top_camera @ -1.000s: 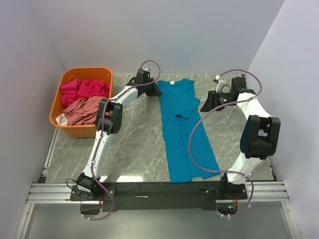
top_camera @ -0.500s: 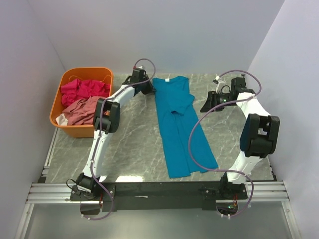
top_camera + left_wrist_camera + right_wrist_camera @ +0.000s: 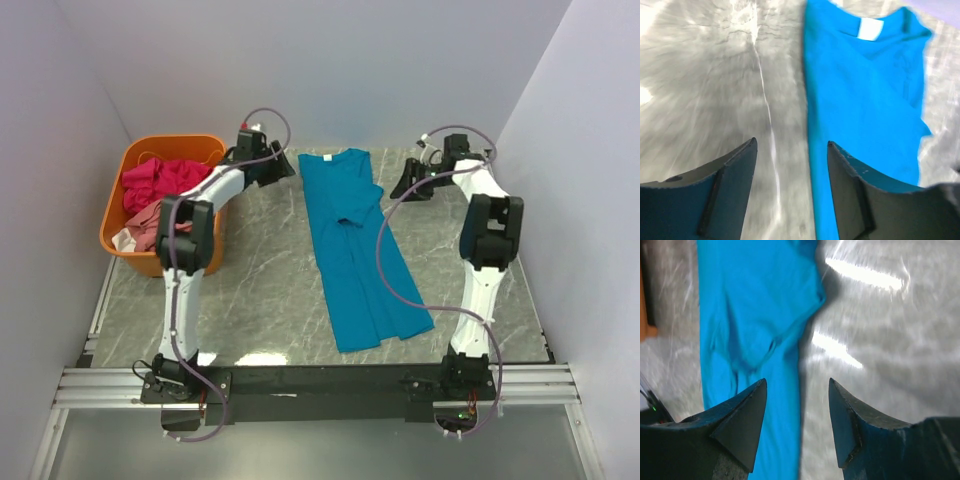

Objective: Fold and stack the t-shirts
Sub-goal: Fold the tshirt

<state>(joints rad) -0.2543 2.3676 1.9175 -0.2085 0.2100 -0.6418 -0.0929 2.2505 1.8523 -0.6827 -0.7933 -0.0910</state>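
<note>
Both grippers open beside the teal shirt; the other two shirts are in the basket.

On the top camera I see the teal-blue t-shirt (image 3: 350,240) lying flat as a long narrow strip down the middle of the table (image 3: 260,280), collar at the far end. My left gripper (image 3: 288,172) sits just left of the collar and my right gripper (image 3: 405,188) is off to the shirt's right. The magenta-pink t-shirt (image 3: 165,178) and salmon-pink t-shirt (image 3: 140,222) lie bunched in the orange basket (image 3: 140,265), far left. On the left wrist camera my fingers (image 3: 730,190) stand apart, gripping nothing, with the shirt's edge and bare table below the gap and a white neck label (image 3: 870,28) ahead. On the right wrist camera the fingers (image 3: 740,425) are likewise spread and empty above the shirt's edge.
</note>
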